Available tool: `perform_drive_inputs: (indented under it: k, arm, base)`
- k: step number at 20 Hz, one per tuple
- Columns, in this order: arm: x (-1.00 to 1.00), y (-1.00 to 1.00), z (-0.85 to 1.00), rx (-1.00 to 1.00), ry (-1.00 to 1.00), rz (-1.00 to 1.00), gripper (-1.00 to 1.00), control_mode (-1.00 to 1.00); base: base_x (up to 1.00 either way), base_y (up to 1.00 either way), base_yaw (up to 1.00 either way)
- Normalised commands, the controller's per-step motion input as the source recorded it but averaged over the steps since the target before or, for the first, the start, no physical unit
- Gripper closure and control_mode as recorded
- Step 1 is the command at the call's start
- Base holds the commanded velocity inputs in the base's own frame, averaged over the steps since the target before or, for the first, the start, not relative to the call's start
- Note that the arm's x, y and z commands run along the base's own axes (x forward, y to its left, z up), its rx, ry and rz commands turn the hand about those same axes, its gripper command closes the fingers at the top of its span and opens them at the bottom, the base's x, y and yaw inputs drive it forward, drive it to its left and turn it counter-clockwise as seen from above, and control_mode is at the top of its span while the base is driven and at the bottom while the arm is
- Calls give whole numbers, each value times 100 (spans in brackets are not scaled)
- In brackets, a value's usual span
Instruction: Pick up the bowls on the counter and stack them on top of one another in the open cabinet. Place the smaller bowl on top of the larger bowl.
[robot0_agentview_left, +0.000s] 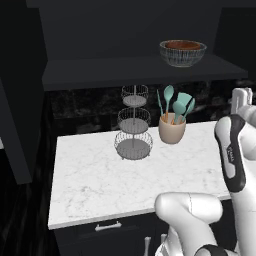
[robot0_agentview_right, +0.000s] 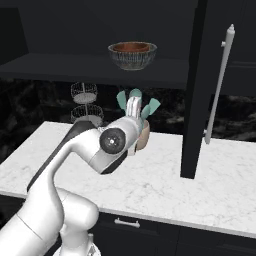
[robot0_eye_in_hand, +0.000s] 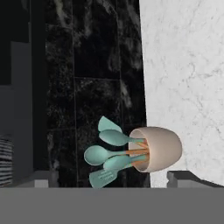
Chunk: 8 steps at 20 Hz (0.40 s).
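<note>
My gripper is spread wide and holds nothing: in the hand view my two grey fingertips stand far apart at the bottom, mostly cut off there. Between them I look at the beige utensil crock, which seems to lie sideways because my hand is rolled. Its teal spoons and spatulas point toward the black veined backsplash. The white marble counter runs along the right of that view.

Both bowls sit up in the open cabinet, on its dark shelf. The larger bowl, grey and thick-rimmed, rests near the shelf's right part in the left base view. The smaller bowl sits inside it, and I see just its reddish-brown rim and a little of its inside over the grey rim; its body is hidden. From the right base view the same pair shows: the larger bowl with the smaller bowl nested in it.

On the counter the three-tier wire basket stand stands just left of the crock. In the right base view my own arm covers most of the crock and the foot of the stand, and my hand is hard to make out behind the wrist. A dark cabinet door with a long silver handle stands at the right there.
</note>
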Motion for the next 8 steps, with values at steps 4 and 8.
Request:
perform_drive_inputs:
  k: [4,8]
  arm:
    - [-100,-84,-100,-6,17,0,-100,-100]
    - [-76,-51,-81,-11,28,-3,-100,-100]
  base:
    - [0,0,0]
    - [0,0,0]
